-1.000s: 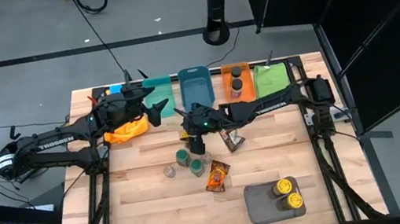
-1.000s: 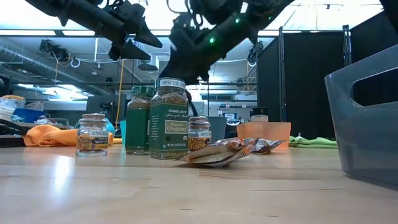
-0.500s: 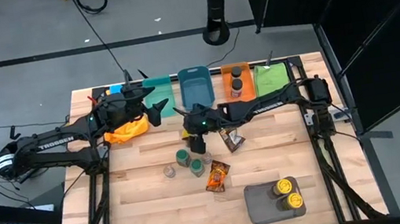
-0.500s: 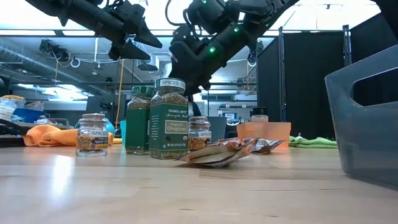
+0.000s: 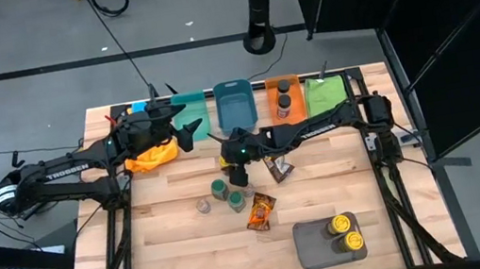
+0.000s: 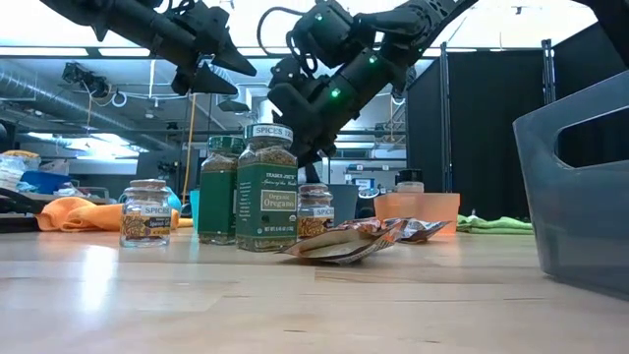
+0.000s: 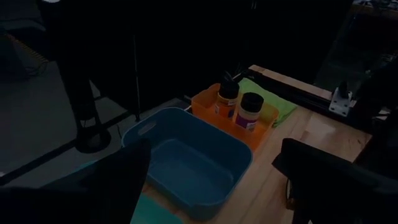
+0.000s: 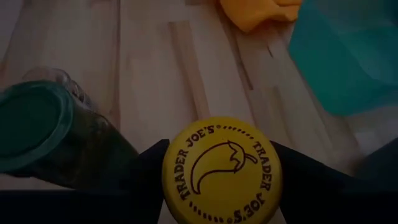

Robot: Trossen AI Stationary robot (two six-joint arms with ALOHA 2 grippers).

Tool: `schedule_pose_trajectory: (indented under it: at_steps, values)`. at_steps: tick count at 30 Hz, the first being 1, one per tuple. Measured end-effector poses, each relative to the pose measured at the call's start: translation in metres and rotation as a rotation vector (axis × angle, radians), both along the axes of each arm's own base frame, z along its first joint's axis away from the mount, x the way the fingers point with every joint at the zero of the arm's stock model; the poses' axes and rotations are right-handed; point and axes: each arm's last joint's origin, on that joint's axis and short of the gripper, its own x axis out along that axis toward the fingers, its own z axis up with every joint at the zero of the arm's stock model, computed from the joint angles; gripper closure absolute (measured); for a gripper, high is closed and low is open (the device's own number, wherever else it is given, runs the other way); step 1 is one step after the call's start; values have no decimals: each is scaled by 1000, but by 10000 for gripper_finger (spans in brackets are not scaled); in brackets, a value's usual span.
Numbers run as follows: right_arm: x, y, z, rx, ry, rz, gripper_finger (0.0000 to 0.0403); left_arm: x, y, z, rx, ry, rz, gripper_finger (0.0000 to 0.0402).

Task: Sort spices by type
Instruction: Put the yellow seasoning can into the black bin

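My right gripper [image 5: 234, 161] is open and low over the jar cluster at mid table. Its fingers [image 8: 146, 168] stand on either side of a yellow-lidded jar [image 8: 222, 169] that stands upright on the wood. A green-lidded jar [image 8: 31, 124] stands close beside it. More jars [image 5: 220, 191] stand just nearer, seen in the low view as the tall oregano jar [image 6: 265, 187] and smaller ones [image 6: 145, 211]. An orange packet [image 5: 261, 210] and a brown packet [image 5: 279, 169] lie flat. My left gripper [image 5: 187, 133] waits open, raised by the teal bin [image 5: 189, 113]. My right gripper comes at the yellow-lidded jar at a slant, one finger on each side just below the lid [image 8: 222, 169]. The lid hides the fingertips, so I cannot tell whether they touch the jar.
Blue [image 5: 236, 106], orange [image 5: 282, 85] and teal [image 5: 325, 95] bins line the far edge; the orange one holds two dark-lidded jars [image 7: 239, 109]. A crumpled orange-yellow thing [image 5: 153, 155] lies far left. The grey tray [image 5: 319, 249] near the front holds two yellow-lidded jars [image 5: 345, 233].
My right gripper has come down toward the jar cluster, tipping more steeply downward. The jars and packets have stayed where they were.
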Motion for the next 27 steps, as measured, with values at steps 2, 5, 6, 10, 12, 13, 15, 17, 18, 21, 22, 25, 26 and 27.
schedule_pose_trajectory:
  at_steps: [2, 5, 6, 10, 12, 13, 15, 17, 18, 21, 22, 25, 26, 27]
  values:
    - [0, 0, 0, -1, -2, -2, 152, 0, 0, 0, 0, 0, 0, 32]
    - [0, -2, 0, 10, -2, -16, 164, 0, 0, 0, 0, 0, 0, 32]
    - [0, -2, 0, 16, -2, -23, 167, 0, 0, 0, 0, 0, 0, 32]
    - [0, -2, 0, 38, -7, -45, 167, 0, 0, 0, 1, 1, 0, 32]
    - [1, -2, 2, 49, -10, -54, 167, 0, 0, 0, 2, 2, -1, 32]
    - [1, -2, 4, 55, -13, -56, 167, 0, 0, 0, 2, 2, -1, 32]
    - [3, -2, 9, 58, -29, -53, 167, 0, 0, 0, 2, 2, -1, 32]
    - [3, -2, 20, 55, -41, -52, 167, 0, 0, 0, 3, 2, -1, 32]
    - [3, -2, 24, 49, -42, -54, 167, 0, 0, 0, 3, 2, 0, 32]
    - [-1, -4, 39, 8, -27, -71, 167, 0, 0, 0, 3, 2, -1, 32]
    - [-3, -4, 45, -3, -28, -72, 167, 0, 0, 0, 3, 1, 0, 32]
    - [-10, -6, 65, -36, -62, -80, 167, 0, 0, 0, 3, 2, 0, 32]
    - [-14, -6, 72, -41, -76, -83, 167, 0, 0, 0, 3, 2, 0, 32]
    - [-17, -7, 82, -43, -94, -86, 167, 0, 0, 0, 3, 2, -1, 32]
